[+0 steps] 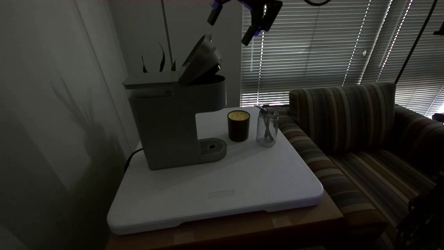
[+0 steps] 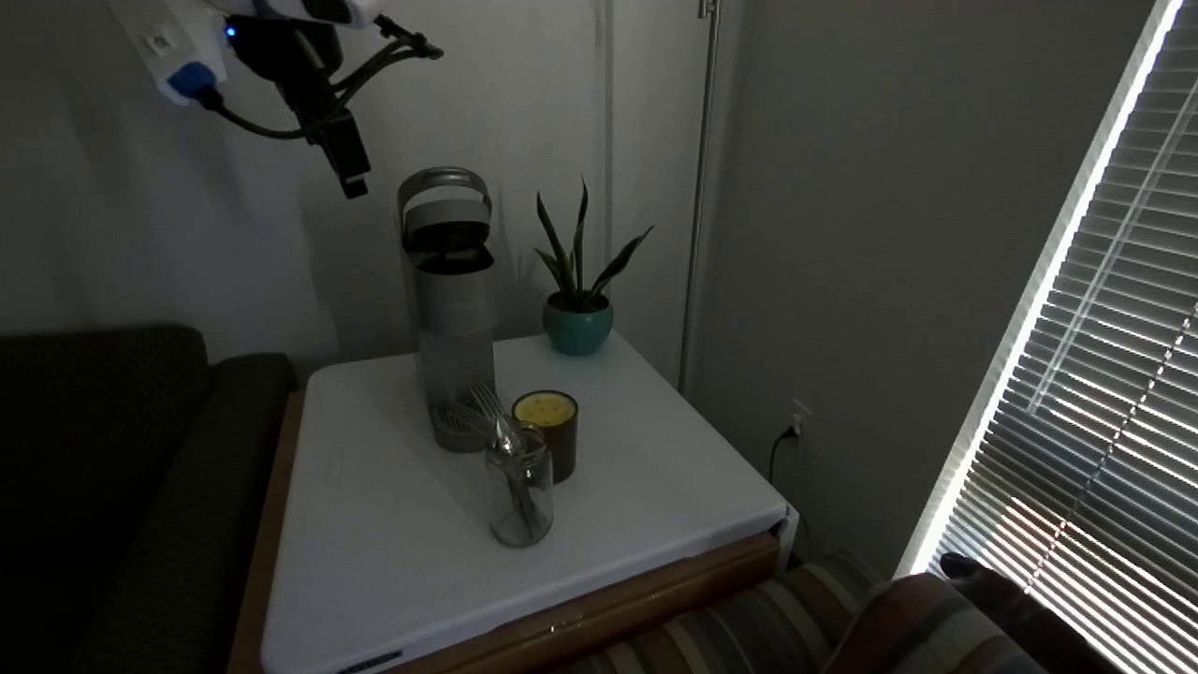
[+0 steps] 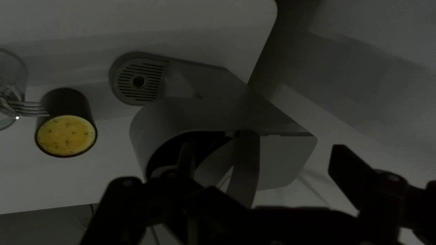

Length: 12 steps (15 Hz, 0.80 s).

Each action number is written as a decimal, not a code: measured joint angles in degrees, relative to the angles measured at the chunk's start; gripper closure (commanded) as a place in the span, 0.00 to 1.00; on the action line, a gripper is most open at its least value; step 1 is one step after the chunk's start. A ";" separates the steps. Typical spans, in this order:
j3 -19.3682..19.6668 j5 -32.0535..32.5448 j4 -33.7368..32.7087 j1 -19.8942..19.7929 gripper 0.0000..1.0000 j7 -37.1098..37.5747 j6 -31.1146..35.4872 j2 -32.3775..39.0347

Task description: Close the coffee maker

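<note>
The coffee maker (image 1: 163, 128) is a grey machine on a white board; it also shows in an exterior view (image 2: 456, 304) and in the wrist view (image 3: 211, 114). Its lid (image 1: 201, 59) stands tilted up and open, with the handle loop (image 2: 447, 174) raised and the dark chamber exposed. In the wrist view the lid's handle (image 3: 246, 163) reaches up near my fingers. My gripper (image 1: 230, 30) is open and empty, above the lid and apart from it; it also shows in an exterior view (image 2: 355, 184) and in the wrist view (image 3: 269, 166).
A dark candle jar (image 1: 238, 128) and a glass jar with forks (image 1: 267, 128) stand beside the machine. A potted plant (image 2: 578, 323) stands behind. A wall (image 2: 374, 281) and a striped armchair (image 1: 343, 118) flank the white board (image 1: 222, 208).
</note>
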<state>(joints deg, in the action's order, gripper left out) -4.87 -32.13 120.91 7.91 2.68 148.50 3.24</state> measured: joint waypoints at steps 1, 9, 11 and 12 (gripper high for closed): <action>-0.03 -1.59 -1.98 -0.14 0.00 -1.88 -0.01 1.60; -0.60 -2.67 -16.68 -0.99 0.00 -3.47 -4.72 10.11; -0.60 -1.83 -19.71 -1.10 0.28 -2.51 -6.64 10.54; -0.59 -1.29 -20.97 -1.17 0.34 -2.05 -7.18 10.76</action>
<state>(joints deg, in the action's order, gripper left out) -5.46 -33.42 99.93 6.74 0.63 141.33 14.00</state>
